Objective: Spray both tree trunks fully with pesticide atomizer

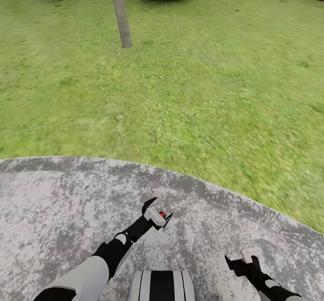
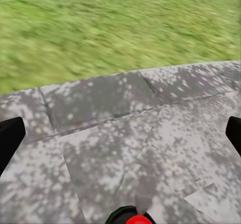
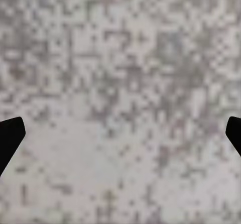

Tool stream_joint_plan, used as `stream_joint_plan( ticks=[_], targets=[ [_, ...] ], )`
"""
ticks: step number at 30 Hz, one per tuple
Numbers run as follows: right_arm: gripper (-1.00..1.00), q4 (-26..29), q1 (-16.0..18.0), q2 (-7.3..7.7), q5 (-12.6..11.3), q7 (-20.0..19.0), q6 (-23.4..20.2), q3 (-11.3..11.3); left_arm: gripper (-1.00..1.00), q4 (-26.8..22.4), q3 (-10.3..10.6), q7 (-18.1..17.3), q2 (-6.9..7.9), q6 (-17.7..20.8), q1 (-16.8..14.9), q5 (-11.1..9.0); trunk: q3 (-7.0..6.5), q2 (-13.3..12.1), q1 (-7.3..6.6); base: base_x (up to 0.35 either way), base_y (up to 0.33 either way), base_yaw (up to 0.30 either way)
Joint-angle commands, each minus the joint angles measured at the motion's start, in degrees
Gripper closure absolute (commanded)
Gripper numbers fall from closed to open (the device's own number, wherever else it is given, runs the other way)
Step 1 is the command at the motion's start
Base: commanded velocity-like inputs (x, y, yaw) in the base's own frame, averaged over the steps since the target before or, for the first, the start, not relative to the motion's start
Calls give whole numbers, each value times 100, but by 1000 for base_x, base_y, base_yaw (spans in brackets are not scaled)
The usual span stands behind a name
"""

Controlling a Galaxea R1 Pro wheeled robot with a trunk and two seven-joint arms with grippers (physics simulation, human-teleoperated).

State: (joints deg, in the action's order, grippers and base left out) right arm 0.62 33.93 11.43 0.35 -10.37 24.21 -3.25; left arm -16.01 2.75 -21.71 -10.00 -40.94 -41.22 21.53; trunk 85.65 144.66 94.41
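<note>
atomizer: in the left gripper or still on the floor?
Still on the floor: the pesticide atomizer, red dot up, sits on the stone paving below the open left gripper.

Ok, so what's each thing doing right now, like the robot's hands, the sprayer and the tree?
left gripper: fingers spread wide with nothing between them.
pesticide atomizer: on the stone paving below the left gripper, red dot showing.
right gripper: open, empty, over the grey paving.
tree trunk: standing in the grass, leaning slightly.
</note>
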Motion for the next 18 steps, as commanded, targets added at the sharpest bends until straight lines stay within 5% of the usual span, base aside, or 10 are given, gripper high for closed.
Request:
stream_joint_plan(
  ticks=[1,18],
  targets=[
    [-100,0,0,0,-2,0,0,0,-100,0,-1,0,0,-10,0,0,3,0,0,0,0,0],
    [-100,0,0,0,-1,0,3,0,-100,1,7,1,0,-33,0,-23,161,1,3,0,0,0]
  ],
)
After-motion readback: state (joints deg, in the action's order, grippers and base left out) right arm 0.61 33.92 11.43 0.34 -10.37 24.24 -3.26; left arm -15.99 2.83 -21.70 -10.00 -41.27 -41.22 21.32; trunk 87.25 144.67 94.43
